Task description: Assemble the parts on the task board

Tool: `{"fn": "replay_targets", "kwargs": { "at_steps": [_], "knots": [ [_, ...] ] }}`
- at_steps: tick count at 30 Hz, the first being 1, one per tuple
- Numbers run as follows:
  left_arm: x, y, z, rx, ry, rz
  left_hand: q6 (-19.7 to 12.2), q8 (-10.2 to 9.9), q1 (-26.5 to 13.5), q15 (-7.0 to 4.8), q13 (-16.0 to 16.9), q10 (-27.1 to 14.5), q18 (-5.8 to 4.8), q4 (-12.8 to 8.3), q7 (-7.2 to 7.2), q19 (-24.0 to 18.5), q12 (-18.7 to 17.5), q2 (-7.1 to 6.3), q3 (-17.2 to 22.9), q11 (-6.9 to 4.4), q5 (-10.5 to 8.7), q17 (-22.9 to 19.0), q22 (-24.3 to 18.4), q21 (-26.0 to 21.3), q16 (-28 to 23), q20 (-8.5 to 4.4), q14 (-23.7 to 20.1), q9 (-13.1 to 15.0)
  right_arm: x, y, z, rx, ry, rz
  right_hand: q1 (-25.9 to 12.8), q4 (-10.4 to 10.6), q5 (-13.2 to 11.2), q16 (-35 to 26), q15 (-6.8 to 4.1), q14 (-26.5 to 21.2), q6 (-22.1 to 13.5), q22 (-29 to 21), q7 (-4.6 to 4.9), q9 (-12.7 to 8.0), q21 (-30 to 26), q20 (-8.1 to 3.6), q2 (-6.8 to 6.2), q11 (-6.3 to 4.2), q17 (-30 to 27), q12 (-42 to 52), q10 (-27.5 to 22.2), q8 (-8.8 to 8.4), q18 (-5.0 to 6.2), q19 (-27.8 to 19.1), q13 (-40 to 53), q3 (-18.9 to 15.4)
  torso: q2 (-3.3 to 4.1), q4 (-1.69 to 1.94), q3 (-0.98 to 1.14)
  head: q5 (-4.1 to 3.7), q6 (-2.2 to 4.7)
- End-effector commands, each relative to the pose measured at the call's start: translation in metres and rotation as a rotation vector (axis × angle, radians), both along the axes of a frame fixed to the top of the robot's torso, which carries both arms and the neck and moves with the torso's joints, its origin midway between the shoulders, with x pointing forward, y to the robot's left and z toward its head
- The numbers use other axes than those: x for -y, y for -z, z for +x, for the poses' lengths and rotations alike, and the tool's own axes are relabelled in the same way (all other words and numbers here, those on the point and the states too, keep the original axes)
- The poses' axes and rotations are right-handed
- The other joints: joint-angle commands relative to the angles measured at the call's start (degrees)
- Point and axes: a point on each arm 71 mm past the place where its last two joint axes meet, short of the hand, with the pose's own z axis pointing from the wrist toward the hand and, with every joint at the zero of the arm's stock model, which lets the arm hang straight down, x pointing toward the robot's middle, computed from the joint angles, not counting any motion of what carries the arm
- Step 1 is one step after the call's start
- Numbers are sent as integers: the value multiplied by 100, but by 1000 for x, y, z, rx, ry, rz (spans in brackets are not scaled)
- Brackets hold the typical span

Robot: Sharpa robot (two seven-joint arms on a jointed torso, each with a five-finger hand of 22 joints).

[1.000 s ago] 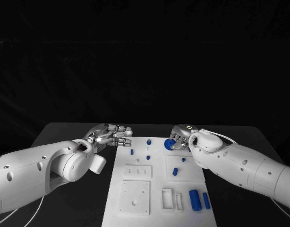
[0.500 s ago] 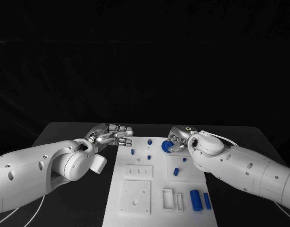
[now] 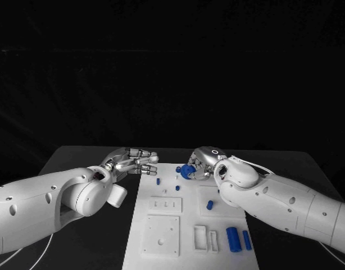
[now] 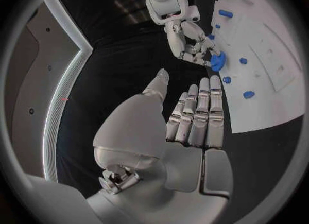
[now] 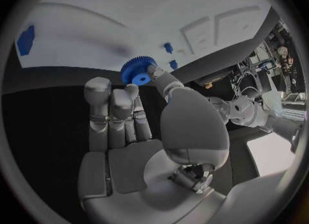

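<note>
White board, middle of the black tabletop: two long blue pins near its near edge, small blue pegs mid-board. Far end: right hand, fingers pinching a blue gear over the board. Left hand beside the board's left edge, fingers part open, holding nothing.

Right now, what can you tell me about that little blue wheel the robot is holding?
The blue gear is a small round disc with fine teeth round its rim, looking like matte plastic. The right hand pinches it at the tips of its fingers, above the far end of the white task board. From the head view it hangs near a small blue peg; whether they touch cannot be told.
</note>
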Motion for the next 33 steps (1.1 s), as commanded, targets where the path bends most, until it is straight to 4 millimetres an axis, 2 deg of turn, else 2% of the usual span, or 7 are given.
{"fn": "replay_targets", "kwargs": {
  "at_steps": [1, 16, 19, 24, 33],
  "knots": [
    [3, -1, -1, 5, 17, -5, -14, 10, 28, -3, 9, -35, -74, -13, -15, -28, 29, 9, 30, -16, 1, -4, 6, 28, -25, 23, -33, 4, -6, -4, -1, 49, 12, -3, 39, 40, -78, 6, -37, 17, 11, 20, -14, -7, 13, -23, -1, 6, -5, -26, 27, 16, -37, 284, 8, -9, 5, 1, -4, 3, -1],
    [5, -1, -1, 6, 22, -6, -8, 10, 28, -4, 9, -32, -73, -27, -16, -33, 28, 12, 33, -17, 1, -4, 5, 40, -26, 23, -33, 3, -32, 3, 4, 44, 5, -9, 59, 74, -132, -12, -37, 15, -1, 34, -11, -7, -23, -24, -10, 7, -20, -36, 25, 16, -35, 284, 16, 16, 9, 18, 2, -3, 0],
    [5, -1, -1, 6, 22, -6, -8, 10, 28, -4, 9, -32, -73, -27, -16, -33, 28, 12, 33, -17, 1, -4, 5, 40, -26, 23, -33, 3, -34, 6, 5, 38, 7, -13, 59, 74, -132, -12, -37, 15, -1, 34, -11, -7, -23, -24, -10, 7, -20, -36, 25, 16, -35, 284, 16, 16, 3, 3, 2, 10, -4],
    [6, -1, -1, 6, 23, -6, -8, 10, 28, -4, 9, -32, -73, -27, -16, -33, 28, 12, 33, -17, 1, -4, 5, 40, -26, 23, -33, 3, -36, 10, 7, 28, 10, -21, 62, 84, -141, -30, -35, 13, 0, 41, -10, -7, -40, -22, -16, 9, -37, -59, 9, 16, -37, 283, 2, 26, 5, -2, 1, 20, -7],
    [7, -1, 0, 6, 26, -7, -8, 10, 28, -4, 9, -32, -73, -27, -16, -33, 28, 12, 33, -17, 1, -4, 5, 40, -26, 23, -33, 3, -42, 17, 7, 14, 5, -29, 65, 88, -152, -36, -36, 13, -6, 45, -9, -7, -48, -23, -15, 9, -42, -61, 10, 16, -37, 284, 2, 25, 4, 5, 4, 29, -18]
  ]
}}
